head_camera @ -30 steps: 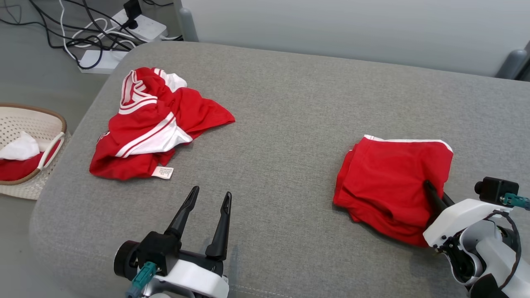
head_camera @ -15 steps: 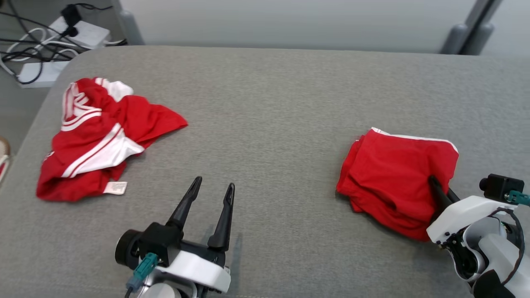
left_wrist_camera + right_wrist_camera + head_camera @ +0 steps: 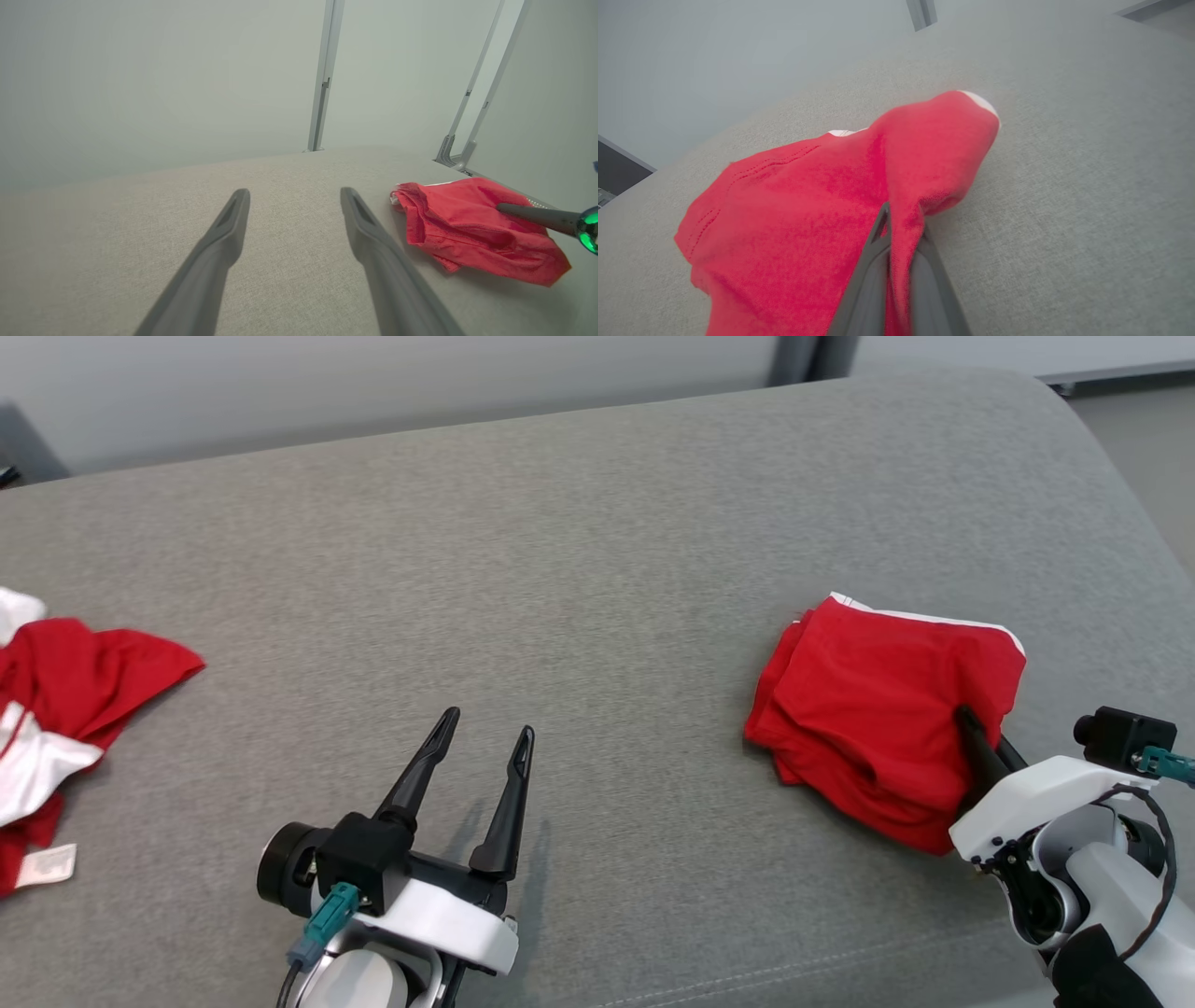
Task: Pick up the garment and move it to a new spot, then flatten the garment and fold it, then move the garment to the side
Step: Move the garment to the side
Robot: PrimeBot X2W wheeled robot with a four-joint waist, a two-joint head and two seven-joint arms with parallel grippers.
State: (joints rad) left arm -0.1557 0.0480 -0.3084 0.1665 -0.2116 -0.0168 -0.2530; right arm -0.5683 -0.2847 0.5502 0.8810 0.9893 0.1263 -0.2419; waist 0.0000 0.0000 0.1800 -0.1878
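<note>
One folded red garment sits clamped in the right end effector; left end effector spread apart.

left gripper: held spread-fingered above grey cushion
garment: red, bunched, touched by right gripper

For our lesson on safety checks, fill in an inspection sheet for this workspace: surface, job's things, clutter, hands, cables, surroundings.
surface: grey fabric cushion.
job's things: folded red garment lying at the right.
clutter: crumpled red and white garment at the left edge.
hands: left hand open, empty; right hand shut on the folded garment's near edge.
cables: one black wire on the right arm.
surroundings: pale wall, grey post behind.
</note>
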